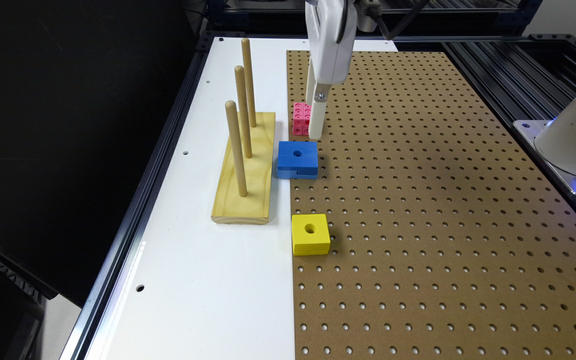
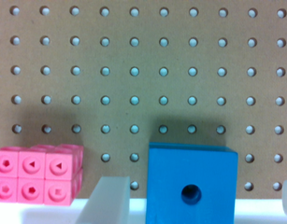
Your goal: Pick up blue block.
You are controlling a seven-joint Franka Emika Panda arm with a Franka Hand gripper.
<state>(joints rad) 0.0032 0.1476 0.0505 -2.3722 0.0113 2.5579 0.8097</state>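
Note:
The blue block (image 1: 297, 159) lies flat at the pegboard's edge toward the exterior view's left, its round hole facing up and a notch in its near side. My gripper (image 1: 315, 122) hangs just beyond it, low over the board and close beside the pink studded cubes (image 1: 300, 119). In the wrist view the blue block (image 2: 192, 184) sits between my two pale fingertips (image 2: 108, 200), which stand wide apart with nothing held. The gripper (image 2: 199, 183) is open and apart from the block's sides.
A yellow block with a hole (image 1: 310, 234) lies nearer the camera on the brown pegboard (image 1: 443, 200). A wooden base with three upright pegs (image 1: 245, 170) stands on the white table strip (image 1: 193, 280), just to the blue block's left. The robot base (image 1: 575, 135) is at the right.

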